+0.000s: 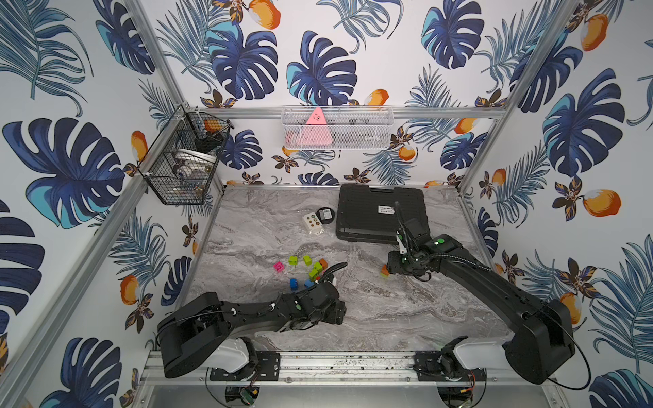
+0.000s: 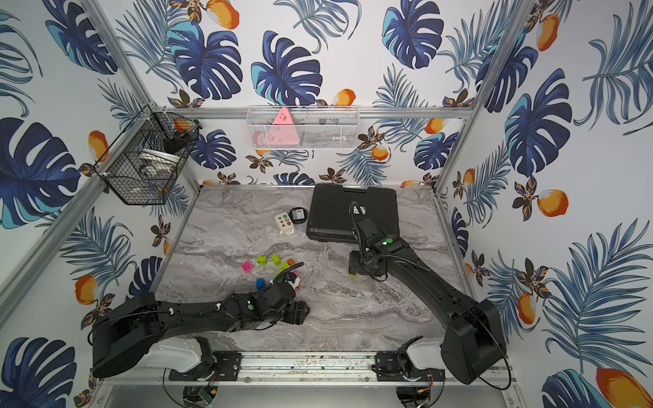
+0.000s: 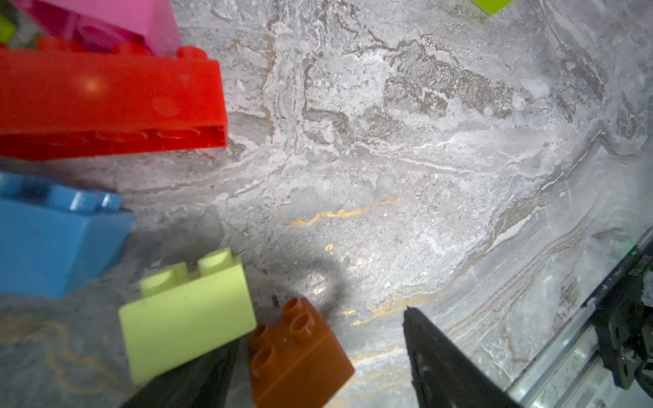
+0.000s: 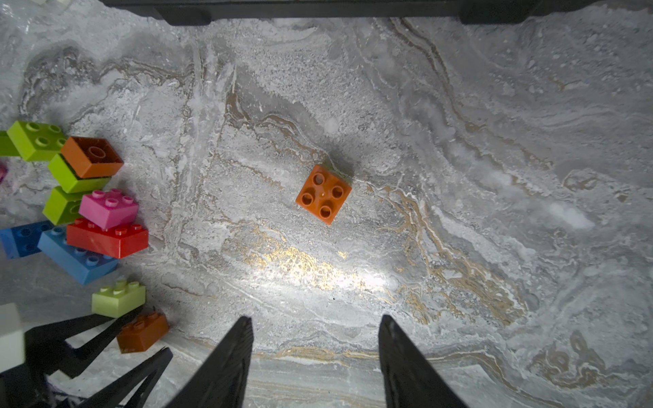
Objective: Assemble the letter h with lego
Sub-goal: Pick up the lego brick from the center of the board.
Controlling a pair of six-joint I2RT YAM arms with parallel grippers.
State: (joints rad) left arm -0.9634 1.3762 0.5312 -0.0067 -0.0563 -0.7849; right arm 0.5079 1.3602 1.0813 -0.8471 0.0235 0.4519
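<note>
Left gripper [image 3: 323,325] spread, gripping nothing; brown-orange brick [image 3: 296,356] sits between my jaws, lined up for a pick, I judge. Right gripper [image 4: 314,319] spread, empty, over the lone orange brick [image 4: 323,194], well apart from the pile [image 4: 106,236]: likely build start.

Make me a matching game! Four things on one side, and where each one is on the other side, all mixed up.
1 long red brick
2 lone orange brick
3 black case
4 pink triangle

A in the white basket
B in front of the right pincer
C at the back of the table
D in the brick pile

Pairs: 1-D, 2-B, 3-C, 4-A
</note>
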